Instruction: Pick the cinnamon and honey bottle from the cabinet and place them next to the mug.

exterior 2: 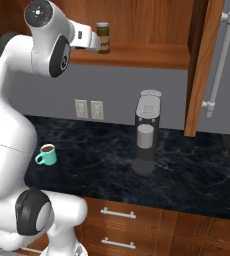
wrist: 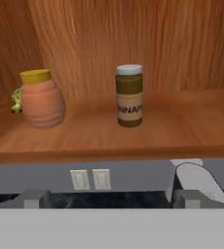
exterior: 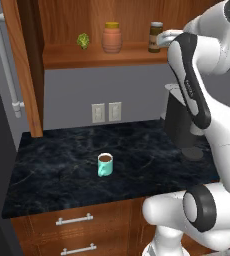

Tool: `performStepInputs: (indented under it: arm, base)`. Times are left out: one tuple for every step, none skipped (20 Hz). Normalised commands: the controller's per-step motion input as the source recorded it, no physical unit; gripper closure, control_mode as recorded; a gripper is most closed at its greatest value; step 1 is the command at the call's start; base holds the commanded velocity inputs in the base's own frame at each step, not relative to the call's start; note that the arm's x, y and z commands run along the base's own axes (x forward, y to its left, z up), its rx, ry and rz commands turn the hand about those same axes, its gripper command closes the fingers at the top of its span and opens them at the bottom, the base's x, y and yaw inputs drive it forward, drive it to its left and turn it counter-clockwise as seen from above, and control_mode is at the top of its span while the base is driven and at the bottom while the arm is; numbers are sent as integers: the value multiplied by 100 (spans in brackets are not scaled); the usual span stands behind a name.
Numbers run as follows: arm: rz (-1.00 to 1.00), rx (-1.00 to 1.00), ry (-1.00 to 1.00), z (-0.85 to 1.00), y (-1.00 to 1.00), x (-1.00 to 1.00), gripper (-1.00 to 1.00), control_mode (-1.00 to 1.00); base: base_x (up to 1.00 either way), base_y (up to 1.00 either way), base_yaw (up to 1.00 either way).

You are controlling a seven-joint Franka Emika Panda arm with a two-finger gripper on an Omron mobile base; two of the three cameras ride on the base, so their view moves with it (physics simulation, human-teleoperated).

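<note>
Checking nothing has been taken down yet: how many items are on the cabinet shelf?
3, all on the cabinet shelf: a small green item at the left, the honey bottle beside it, and the cinnamon to the right, nearest the gripper. None looks hidden.

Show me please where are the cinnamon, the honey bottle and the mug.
cinnamon (wrist: 129, 104), hand view, on its yellowish label.
honey bottle (wrist: 42, 103), hand view, on its ribbed orange side.
mug (exterior: 105, 166), left base view, on its teal outer wall.
</note>
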Motion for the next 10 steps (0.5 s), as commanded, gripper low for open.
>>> performStepInputs:
  arm:
    - [-12, -2, 4, -11, 0, 62, -100, -100]
    - [-10, -1, 4, -10, -5, 71, -100, -100]
    - [-8, -1, 3, -8, -3, 69, -100, -100]
    - [-6, 0, 2, -4, -3, 69, -100, -100]
    - [-3, 0, 2, 0, -6, 65, -100, -100]
    - [-2, 0, 2, 0, -4, 59, -100, -100]
    - [0, 0, 0, 0, -15, 47, -100, -100]
    - [0, 0, 0, 0, -15, 43, -100, -100]
    - [0, 0, 0, 0, -18, 40, -100, -100]
    - [0, 0, 0, 0, -19, 36, -100, -100]
  base:
    - [0, 0, 0]
    - [0, 0, 0]
    - [0, 0, 0]
    - [0, 0, 0]
    - [0, 0, 0]
    - [0, 0, 0]
    - [0, 0, 0]
    - [0, 0, 0]
    - [0, 0, 0]
    - [0, 0, 0]
